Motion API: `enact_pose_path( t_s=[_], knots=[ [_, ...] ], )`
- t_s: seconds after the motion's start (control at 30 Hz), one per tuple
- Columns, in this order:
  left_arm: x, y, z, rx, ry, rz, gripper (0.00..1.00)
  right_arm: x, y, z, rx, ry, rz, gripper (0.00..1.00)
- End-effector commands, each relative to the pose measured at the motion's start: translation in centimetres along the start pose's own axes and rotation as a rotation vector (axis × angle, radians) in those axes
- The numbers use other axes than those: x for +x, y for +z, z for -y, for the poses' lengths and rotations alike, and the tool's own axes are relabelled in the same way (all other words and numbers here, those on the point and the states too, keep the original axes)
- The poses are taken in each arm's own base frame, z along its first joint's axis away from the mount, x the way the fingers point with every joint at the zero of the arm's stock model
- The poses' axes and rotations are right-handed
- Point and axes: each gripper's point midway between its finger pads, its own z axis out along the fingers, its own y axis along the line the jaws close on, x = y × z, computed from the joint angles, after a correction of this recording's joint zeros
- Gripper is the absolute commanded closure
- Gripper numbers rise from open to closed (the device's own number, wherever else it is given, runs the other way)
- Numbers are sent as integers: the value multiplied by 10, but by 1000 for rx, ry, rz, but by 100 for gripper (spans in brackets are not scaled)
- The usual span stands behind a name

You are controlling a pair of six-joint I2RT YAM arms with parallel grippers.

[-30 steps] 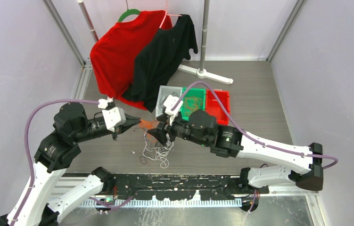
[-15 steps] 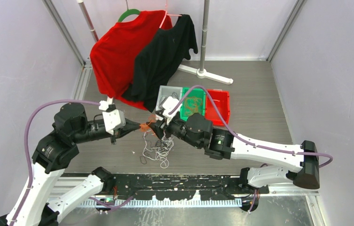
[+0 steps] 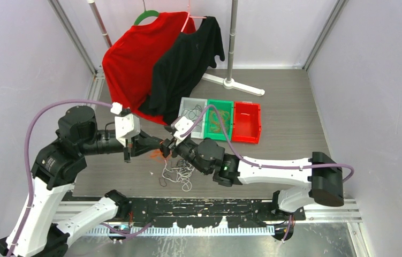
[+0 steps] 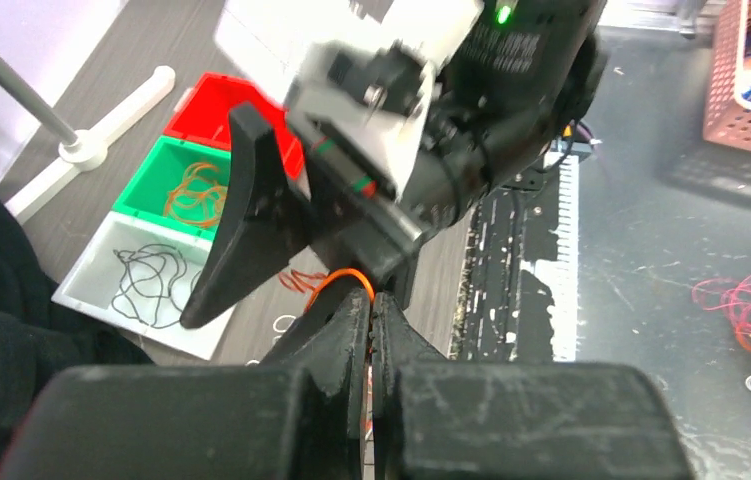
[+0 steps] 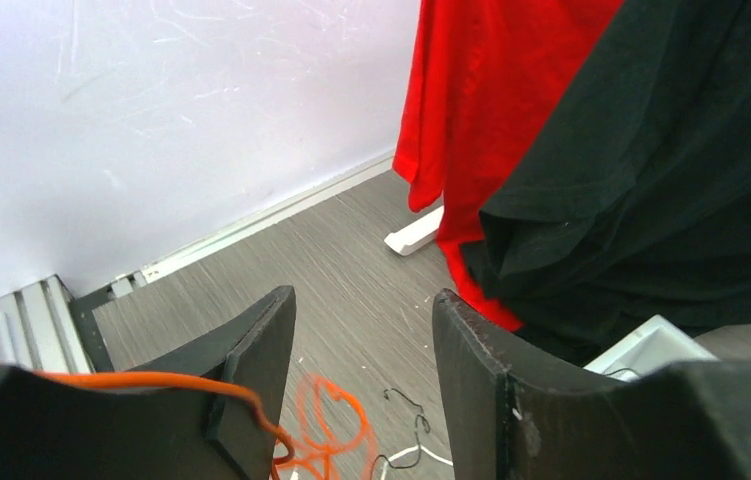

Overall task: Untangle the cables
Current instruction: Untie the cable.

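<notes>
Right fingers [image 5: 251, 365] leftward, beside orange cable [image 5: 151, 379]

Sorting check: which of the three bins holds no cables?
The red bin, rightmost in the row; the green bin holds orange cables, the white bin black ones.

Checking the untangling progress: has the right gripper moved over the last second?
Yes. The right gripper has shifted left, away from the green bin, which its arm partly covered earlier.

White arm links [image 3: 273, 167], black joints [image 3: 75, 124] and black tapered fingers [image 5: 471, 340] — a purple hose [image 3: 30, 140] along each arm.
</notes>
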Motion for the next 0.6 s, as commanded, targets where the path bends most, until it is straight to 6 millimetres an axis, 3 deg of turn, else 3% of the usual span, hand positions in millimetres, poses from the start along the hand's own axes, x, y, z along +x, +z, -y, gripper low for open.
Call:
enact_pose_path(
  t_s=[0.0, 0.2, 0.57],
  knots=[
    [-36, -4, 18, 99, -40, 77, 100, -24, 6, -6, 24, 126, 155, 42],
    [-60, -6, 18, 122, -24, 114, 100, 0, 2, -10, 10, 237, 135, 49],
    [-114, -17, 11, 96, 85, 199, 100, 80, -34, 33, 195, 266, 18, 50]
  ],
)
